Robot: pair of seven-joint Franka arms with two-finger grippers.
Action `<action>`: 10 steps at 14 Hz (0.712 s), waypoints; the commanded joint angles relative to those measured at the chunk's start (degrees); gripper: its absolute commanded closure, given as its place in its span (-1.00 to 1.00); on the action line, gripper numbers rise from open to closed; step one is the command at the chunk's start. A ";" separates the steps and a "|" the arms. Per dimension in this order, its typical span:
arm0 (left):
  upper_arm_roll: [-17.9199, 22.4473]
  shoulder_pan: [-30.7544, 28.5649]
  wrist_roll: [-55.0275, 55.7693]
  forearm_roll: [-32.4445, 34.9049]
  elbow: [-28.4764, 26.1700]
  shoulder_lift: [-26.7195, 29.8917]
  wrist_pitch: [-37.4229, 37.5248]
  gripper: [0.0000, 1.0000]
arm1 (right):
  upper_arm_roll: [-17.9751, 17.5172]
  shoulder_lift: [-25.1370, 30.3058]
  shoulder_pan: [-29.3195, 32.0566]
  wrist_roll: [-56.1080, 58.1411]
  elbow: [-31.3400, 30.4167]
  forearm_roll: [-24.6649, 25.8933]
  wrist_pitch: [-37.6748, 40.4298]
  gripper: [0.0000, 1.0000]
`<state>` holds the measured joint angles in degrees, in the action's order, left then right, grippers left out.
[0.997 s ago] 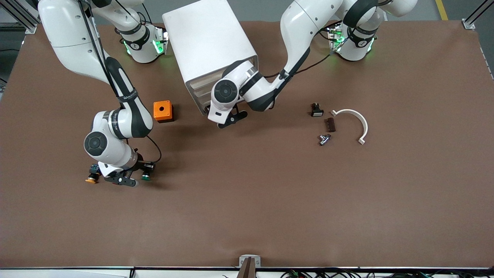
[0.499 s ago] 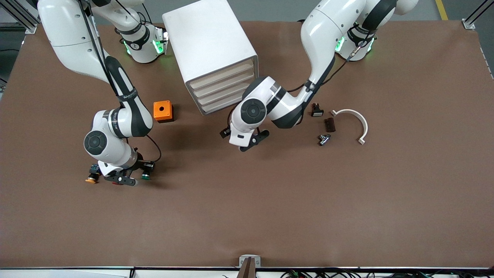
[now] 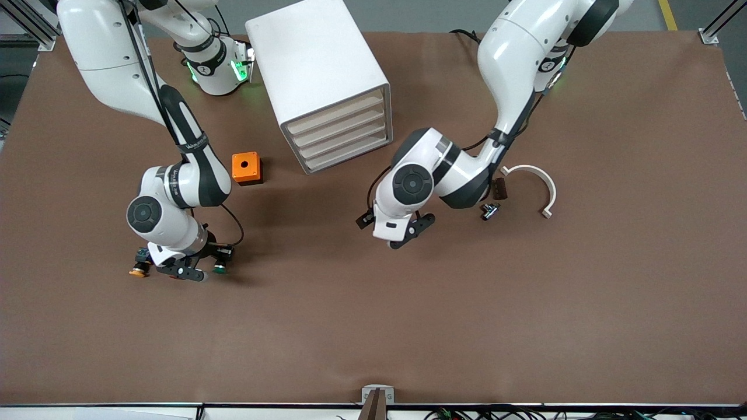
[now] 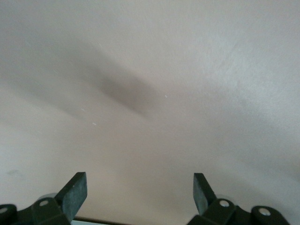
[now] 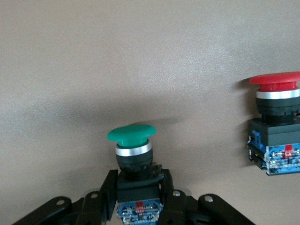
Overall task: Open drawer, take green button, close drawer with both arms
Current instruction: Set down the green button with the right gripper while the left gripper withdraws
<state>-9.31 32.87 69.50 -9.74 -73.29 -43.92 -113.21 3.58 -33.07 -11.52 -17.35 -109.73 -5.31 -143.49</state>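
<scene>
The right pincer [image 5: 139, 197] clamps the green-capped push button [image 5: 133, 152] low over the brown desk [image 3: 408, 326], beside a red-capped button [image 5: 275, 123]. The left pincer [image 4: 139, 190] hangs wide open and empty, near the white cabinet's shut lowest drawer [image 3: 350, 155].

Our left arm [image 3: 513, 70] reaches from its base, elbow bent, wrist pointing down; our left gripper [image 3: 392, 231] over bare table, fingers [image 4: 75, 191] spread wide, nothing between them; our right arm [image 3: 175, 151] folded low; our right gripper [image 3: 195, 269] clamped on green-capped button [image 5: 132, 150]
</scene>
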 commanded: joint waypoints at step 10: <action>-0.35 -19.50 -42.49 5.68 -12.72 30.62 30.76 -0.99 | 0.02 1.34 -0.61 -0.85 -1.81 -0.49 -2.14 -1.00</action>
<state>-9.13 15.20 31.65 -6.67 -77.43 -19.99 -81.60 3.57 -33.07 -11.83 -17.50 -110.04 -5.31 -144.98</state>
